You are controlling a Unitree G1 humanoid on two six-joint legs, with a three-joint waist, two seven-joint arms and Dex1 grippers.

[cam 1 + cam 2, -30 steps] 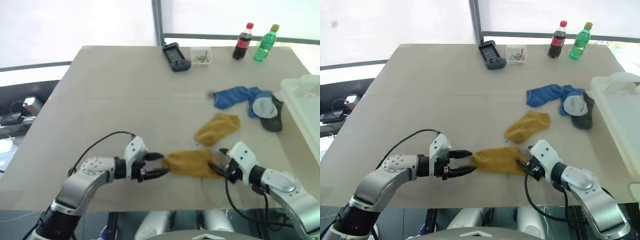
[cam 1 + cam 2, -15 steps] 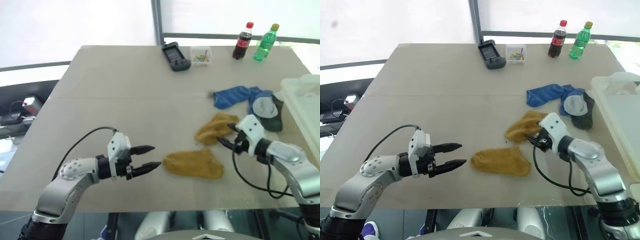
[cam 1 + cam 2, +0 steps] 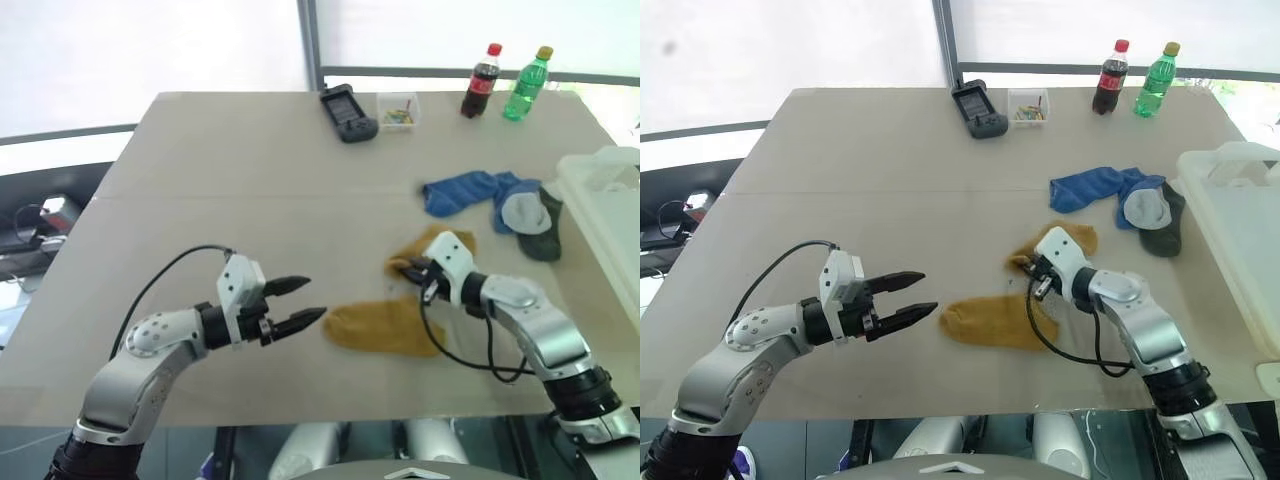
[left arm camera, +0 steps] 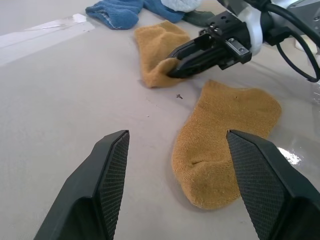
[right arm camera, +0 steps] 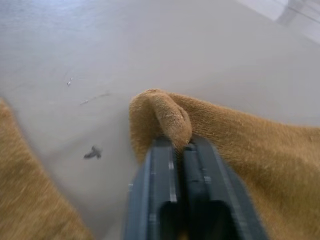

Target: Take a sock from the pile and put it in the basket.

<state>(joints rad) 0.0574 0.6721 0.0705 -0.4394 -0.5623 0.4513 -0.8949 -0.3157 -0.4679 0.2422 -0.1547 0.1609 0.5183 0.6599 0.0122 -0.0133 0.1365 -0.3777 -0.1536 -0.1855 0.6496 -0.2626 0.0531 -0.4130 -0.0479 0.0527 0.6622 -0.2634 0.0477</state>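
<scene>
Pinching a fold at the edge of the farther mustard sock [image 3: 432, 250], the right gripper [image 3: 408, 268] is clenched on soft knit fabric that bunches into a rounded lump above its black fingers [image 5: 170, 200]. To do this lift well, I'd raise it straight up until the limp sock hangs free of the nearer mustard sock [image 3: 385, 327], then carry it toward the whitish translucent basket [image 3: 610, 215] at the table's right edge. The left gripper [image 3: 298, 303] hovers with its ridged jaws spread, holding nothing. The blue sock [image 3: 468, 192] and dark grey sock [image 3: 540, 222] lie crumpled on the smooth beige table [image 3: 230, 190]
</scene>
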